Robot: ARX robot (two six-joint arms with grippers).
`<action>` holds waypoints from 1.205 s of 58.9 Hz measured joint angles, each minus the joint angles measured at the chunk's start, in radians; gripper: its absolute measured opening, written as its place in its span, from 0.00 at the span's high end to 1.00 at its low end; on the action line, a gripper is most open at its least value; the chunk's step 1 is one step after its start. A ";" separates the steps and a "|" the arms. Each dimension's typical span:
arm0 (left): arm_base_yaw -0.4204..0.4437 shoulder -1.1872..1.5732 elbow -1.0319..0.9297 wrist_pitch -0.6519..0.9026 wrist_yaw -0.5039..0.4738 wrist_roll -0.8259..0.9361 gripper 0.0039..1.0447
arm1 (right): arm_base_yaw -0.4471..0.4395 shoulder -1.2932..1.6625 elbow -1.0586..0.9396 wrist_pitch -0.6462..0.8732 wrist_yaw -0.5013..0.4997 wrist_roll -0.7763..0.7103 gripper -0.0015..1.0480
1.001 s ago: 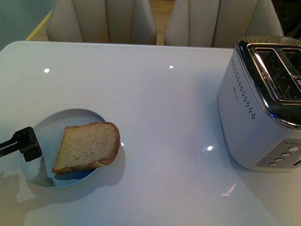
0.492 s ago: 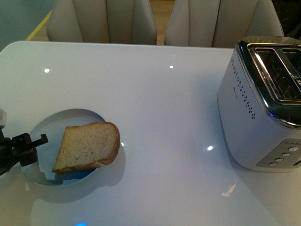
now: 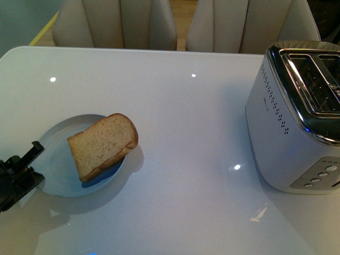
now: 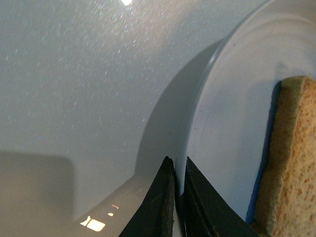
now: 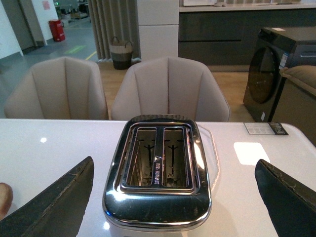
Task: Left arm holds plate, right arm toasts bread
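Left gripper (image 4: pixel 177 170) pinches the plate (image 3: pixel 58 186) by its rim. Bread (image 3: pixel 103 146) lies on it, toaster (image 3: pixel 281 133) well to its right — right gripper (image 5: pixel 174 168) gapes wide.

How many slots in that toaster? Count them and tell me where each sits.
2. They lie side by side in the top of the shiny silver metal toaster: one slot, the other slot. Both look empty.

Looks like a home-style kitchen/dining area. Glossy white tabletop (image 3: pixel 175 122) w/ two beige padded chairs (image 5: pixel 170 89) pulled up, and a chrome 2-slot toaster (image 5: pixel 157 170) on it. Behind are dark cabinets (image 5: pixel 222 29) under a pale counter, a black front-load machine (image 5: pixel 276 74), a wicker basket (image 5: pixel 122 52) by curtains (image 5: pixel 111 22), and wood floor (image 5: pixel 237 81). Far back there's a grey hall w/ a red bin (image 5: pixel 57 29), which looks more facility than house.
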 joint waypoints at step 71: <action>-0.369 -0.811 0.198 -0.703 -0.041 -0.105 0.97 | 0.000 0.000 0.000 0.000 0.000 0.000 0.09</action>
